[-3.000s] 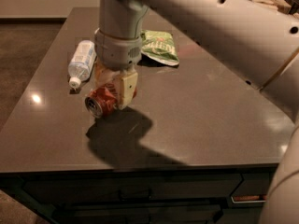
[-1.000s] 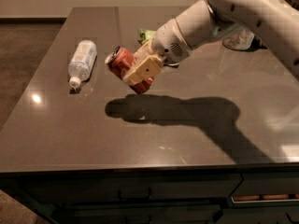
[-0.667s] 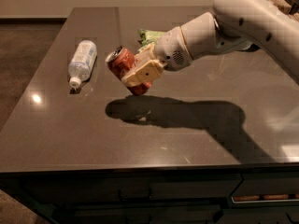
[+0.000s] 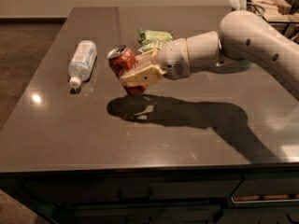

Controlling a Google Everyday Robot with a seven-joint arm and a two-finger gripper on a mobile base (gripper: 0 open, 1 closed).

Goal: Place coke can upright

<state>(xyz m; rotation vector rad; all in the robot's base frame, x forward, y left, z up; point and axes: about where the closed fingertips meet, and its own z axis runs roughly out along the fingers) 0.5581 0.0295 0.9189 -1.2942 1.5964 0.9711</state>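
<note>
The coke can (image 4: 122, 62) is red-orange with a silver top. It is held above the dark table (image 4: 196, 125), tilted with its top pointing up and to the left. My gripper (image 4: 133, 73) is shut on the coke can, its cream fingers (image 4: 140, 74) wrapped around the can's lower half. The white arm reaches in from the right. The can's shadow lies on the table just below it.
A clear plastic water bottle (image 4: 81, 60) with a white cap lies on its side at the left of the table. A green snack bag (image 4: 153, 37) lies behind the gripper. White objects (image 4: 238, 0) stand at the far right back.
The can was lifted off the table three seconds ago. Over the last second the arm has turned it a little more upright and the wrist has swung lower.
</note>
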